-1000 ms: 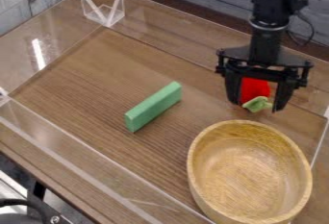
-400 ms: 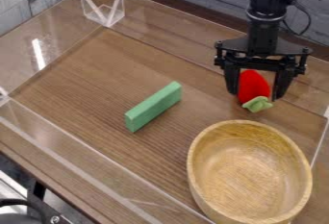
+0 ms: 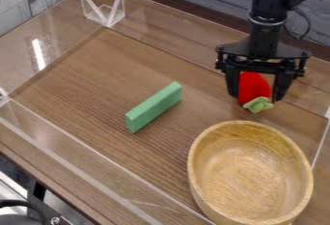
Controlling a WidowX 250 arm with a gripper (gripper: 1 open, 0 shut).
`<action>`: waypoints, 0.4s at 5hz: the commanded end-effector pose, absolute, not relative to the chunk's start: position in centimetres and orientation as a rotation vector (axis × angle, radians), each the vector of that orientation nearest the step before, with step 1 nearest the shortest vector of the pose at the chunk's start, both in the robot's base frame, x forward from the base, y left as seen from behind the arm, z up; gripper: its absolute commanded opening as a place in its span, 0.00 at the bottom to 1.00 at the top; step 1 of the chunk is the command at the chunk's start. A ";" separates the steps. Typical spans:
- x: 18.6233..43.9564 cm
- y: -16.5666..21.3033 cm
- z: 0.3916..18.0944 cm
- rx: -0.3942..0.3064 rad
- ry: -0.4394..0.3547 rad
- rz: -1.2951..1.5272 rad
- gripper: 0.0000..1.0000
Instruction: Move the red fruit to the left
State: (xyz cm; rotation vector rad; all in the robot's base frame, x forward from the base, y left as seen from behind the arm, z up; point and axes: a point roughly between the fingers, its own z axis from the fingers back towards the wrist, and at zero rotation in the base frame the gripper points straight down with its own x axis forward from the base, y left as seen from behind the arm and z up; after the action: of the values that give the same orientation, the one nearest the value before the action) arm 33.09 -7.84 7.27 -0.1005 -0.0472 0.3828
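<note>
The red fruit [image 3: 257, 88], a small glossy strawberry with a green cap toward the camera, lies on the wooden table at the right. My gripper [image 3: 260, 77] hangs straight down over it, jaws open, one black finger [image 3: 227, 78] on each side of the berry. The fingers stand apart from the fruit and nothing is gripped. The berry's far end is partly hidden behind the gripper's crossbar.
A flat green block [image 3: 153, 106] lies left of the strawberry near the middle of the table. A large wooden bowl [image 3: 204, 152] sits at the front right. Clear acrylic walls [image 3: 52, 36] rim the table, with a clear bracket at the back left.
The gripper has risen slightly over the fruit. The strawberry, block and bowl have not moved.
</note>
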 end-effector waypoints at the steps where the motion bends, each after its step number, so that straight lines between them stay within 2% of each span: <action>1: 34.7 -8.8 9.4 -0.118 -0.105 0.358 1.00; 2: 34.3 -7.7 8.5 -0.101 -0.106 0.474 1.00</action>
State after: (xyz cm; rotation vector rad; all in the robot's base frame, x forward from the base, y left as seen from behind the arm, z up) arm 33.70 -7.81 6.97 -0.0813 -0.0582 0.4709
